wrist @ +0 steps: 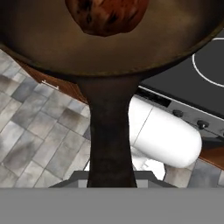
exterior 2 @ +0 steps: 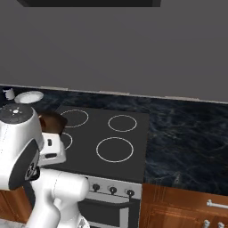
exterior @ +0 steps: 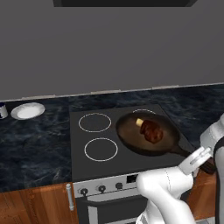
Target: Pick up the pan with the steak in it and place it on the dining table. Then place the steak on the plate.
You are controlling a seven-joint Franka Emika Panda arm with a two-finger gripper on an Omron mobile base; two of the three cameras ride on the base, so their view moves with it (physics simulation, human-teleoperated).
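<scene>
The dark pan [exterior: 131,135] is over the right half of the cooktop [exterior: 87,135], with its long handle [exterior: 188,153] pointing toward the front right. The reddish-brown steak [exterior: 152,130] lies in it beside a tiny yellowish bit [exterior: 139,122]. My gripper [exterior: 204,161] is shut on the end of the handle. In the hand view the handle [wrist: 109,140] runs up from the bottom to the pan [wrist: 52,48], and the steak [wrist: 107,15] sits at the top. The arm hides most of the pan [exterior 2: 51,121] in the right base view. A white plate [exterior: 27,110] rests on the marbled counter at far left. The dining table is out of view.
A small cup [exterior: 2,110] stands left of the plate [exterior 2: 29,96]. Marbled counter [exterior 2: 187,133] flanks the cooktop [exterior 2: 111,138] on both sides, against a grey wall. Oven knobs [exterior: 101,188] and wooden cabinets [exterior: 35,205] line the front. Grey floor tiles [wrist: 35,131] show below the pan.
</scene>
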